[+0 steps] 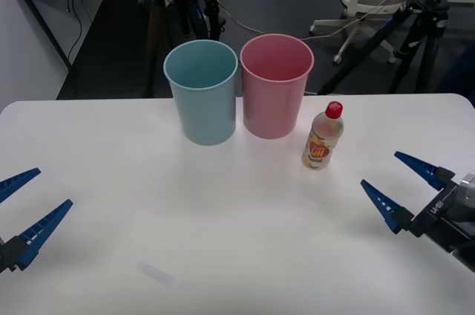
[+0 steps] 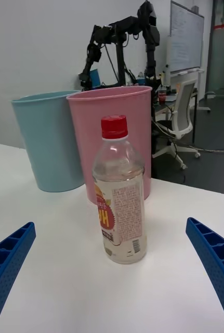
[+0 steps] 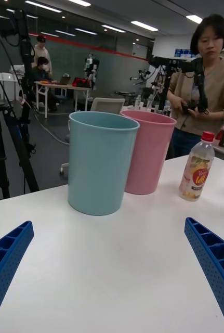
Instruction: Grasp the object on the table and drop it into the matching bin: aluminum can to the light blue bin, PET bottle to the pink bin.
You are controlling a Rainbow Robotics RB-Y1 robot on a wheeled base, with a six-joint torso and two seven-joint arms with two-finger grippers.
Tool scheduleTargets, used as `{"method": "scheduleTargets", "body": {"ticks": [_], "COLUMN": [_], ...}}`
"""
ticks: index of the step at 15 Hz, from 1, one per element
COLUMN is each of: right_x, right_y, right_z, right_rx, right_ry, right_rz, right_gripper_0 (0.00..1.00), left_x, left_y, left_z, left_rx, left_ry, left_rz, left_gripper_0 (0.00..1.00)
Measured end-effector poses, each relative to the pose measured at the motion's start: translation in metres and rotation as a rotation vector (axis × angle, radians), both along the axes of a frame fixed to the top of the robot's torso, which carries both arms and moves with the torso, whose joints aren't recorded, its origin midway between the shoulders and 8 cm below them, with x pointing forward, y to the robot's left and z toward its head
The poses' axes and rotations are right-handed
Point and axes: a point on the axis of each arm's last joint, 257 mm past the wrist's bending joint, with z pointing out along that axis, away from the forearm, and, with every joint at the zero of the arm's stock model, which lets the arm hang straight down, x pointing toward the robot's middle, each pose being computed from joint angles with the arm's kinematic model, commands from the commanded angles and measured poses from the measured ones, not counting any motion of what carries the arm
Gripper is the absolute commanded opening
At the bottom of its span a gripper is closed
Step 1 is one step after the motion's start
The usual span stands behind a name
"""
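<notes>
Front view: right hand [image 1: 403,180] spread, facing PET bottle [image 1: 323,137].

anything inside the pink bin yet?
Nothing visible. In the front view the pink bin shows bare inner wall, but its floor is hidden by the rim. The PET bottle stands upright on the table, beside the bin. Both grippers hang open.

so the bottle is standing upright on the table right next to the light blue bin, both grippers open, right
Not quite. The bottle stands upright on the table beside the pink bin, not the light blue bin, which is on the pink bin's far side; the front view shows this. The left gripper and right gripper are both open.
</notes>
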Motion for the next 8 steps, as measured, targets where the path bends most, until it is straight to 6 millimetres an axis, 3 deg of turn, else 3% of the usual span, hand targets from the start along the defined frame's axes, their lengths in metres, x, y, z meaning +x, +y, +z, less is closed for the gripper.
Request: {"method": "scheduleTargets", "body": {"ticks": [8], "right_x": [0.050], "right_y": [0.024], "right_z": [-0.017], "right_rx": [0.017], "right_ry": [0.021], "right_rz": [-0.017], "right_gripper_0": [1.00], "left_x": [0.000], "left_y": [0.000], "left_z": [0.000], "left_rx": [0.000], "left_ry": [0.000], "left_rz": [0.000], "left_gripper_0": [1.00]}}
